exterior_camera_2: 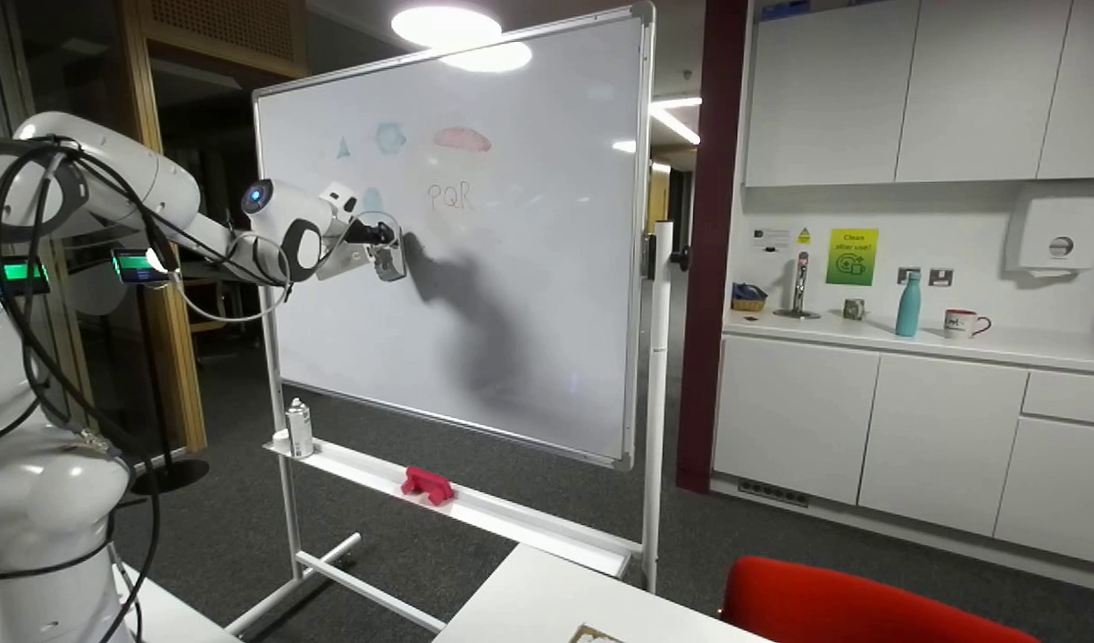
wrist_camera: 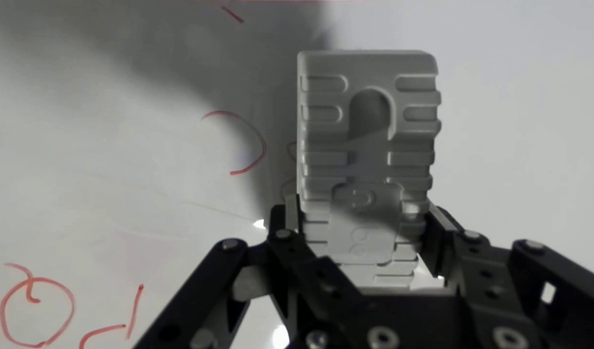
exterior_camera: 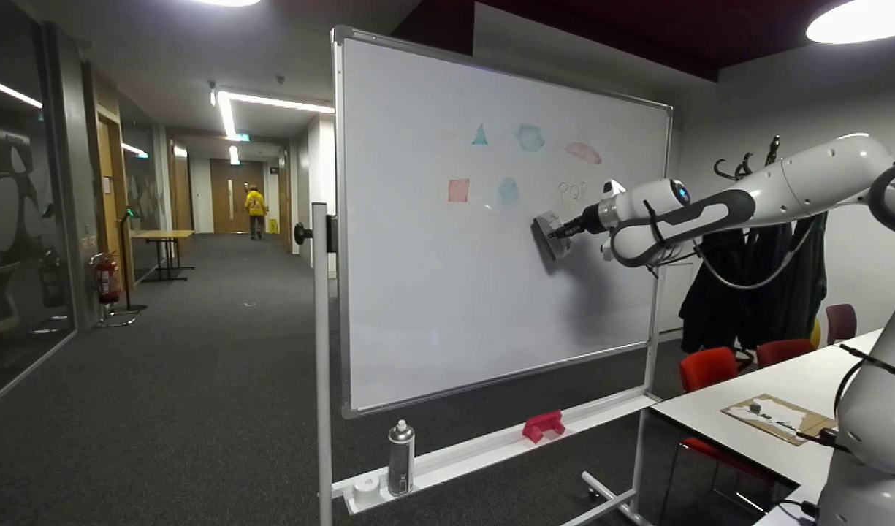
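Note:
My gripper [wrist_camera: 363, 218] is shut on a grey ribbed eraser [wrist_camera: 369, 160], a finger on each side. In both exterior views the gripper [exterior_camera: 562, 231] [exterior_camera_2: 381, 235] holds the eraser [exterior_camera: 560, 249] [exterior_camera_2: 389, 266] at the face of the whiteboard [exterior_camera: 447, 292] [exterior_camera_2: 555, 304]. I cannot tell whether the eraser touches the board. It sits just below the written letters PQR [exterior_camera: 572, 191] [exterior_camera_2: 449, 196]. In the wrist view, red pen strokes [wrist_camera: 258, 140] and a red circle [wrist_camera: 37, 279] show left of the eraser. Some strokes are partly hidden behind it.
Red and blue shapes, such as a red oval [exterior_camera: 584, 153], mark the board. The tray below holds a spray can [exterior_camera: 401, 460], a white roll [exterior_camera: 366, 488] and a red holder [exterior_camera: 543, 426]. A white table [exterior_camera: 710, 380], red chairs [exterior_camera: 708, 367] and a kitchen counter [exterior_camera_2: 832, 327] stand nearby.

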`<state>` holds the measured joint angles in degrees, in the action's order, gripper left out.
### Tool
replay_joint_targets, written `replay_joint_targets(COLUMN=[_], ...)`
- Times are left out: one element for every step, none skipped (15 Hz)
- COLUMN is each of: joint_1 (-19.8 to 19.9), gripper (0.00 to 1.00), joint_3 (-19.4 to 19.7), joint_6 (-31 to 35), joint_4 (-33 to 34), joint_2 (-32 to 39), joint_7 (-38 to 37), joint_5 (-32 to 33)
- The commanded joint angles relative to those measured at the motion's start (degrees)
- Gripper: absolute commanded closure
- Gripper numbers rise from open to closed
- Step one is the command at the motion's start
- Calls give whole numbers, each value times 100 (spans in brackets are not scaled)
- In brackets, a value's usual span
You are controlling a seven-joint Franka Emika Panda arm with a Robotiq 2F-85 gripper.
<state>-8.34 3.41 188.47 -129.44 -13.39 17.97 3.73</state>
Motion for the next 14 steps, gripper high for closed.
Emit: replay_joint_targets(joint_1=[-1,-1,-11,-26,-67,-109,-129,-153,-177,-199,-186,-169,-167,-110], gripper=[42,67,67,67,67,67,67,67,67,67,67,67,67,67], joint_3=[0,0,9,20,45,70,80,90,97,100,85,71,68,40], joint_6=[4,6,37,71,75,78,111,136,156,206,280,335,369,438], joint_4=[0,0,12,19,20,19,25,30,33,39,51,60,72,96], joint_2=[5,7,41,65,82,94,115,129,136,148,173,192,209,240], joint_7=[0,0,-3,0,4,13,18,18,21,22,23,28,33,42], joint_5=[0,0,1,4,-2,-3,-2,-6,-5,-5,4,15,24,40])
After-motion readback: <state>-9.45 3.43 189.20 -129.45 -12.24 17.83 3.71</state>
